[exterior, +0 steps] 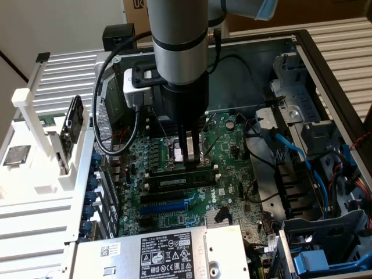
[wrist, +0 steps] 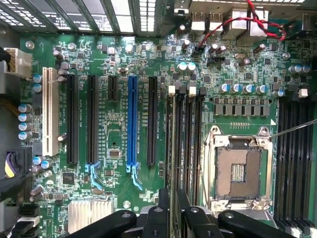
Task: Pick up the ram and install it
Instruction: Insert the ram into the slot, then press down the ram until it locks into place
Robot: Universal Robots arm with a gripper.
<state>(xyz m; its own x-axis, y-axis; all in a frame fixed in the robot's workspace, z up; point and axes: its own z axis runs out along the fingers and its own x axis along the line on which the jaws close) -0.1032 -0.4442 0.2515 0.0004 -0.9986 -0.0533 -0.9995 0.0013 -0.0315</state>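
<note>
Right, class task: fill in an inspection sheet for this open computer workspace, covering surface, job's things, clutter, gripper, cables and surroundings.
Surface: green motherboard inside an open computer case; the CPU socket is empty.
Job's things: ram, a long dark stick with a pale label, lies along the memory slots close to the gripper; cannot tell if it is seated or held.
Clutter: a white holder with a CPU chip and a card at the exterior view's left; a labelled metal power supply at the front.
Gripper: gripper is low over the memory slots, beside the CPU socket.
Cables: blue cables at the exterior view's right; a black cable loops off the arm; red-black wires on the board.
Surroundings: white rack at the exterior view's left.
</note>
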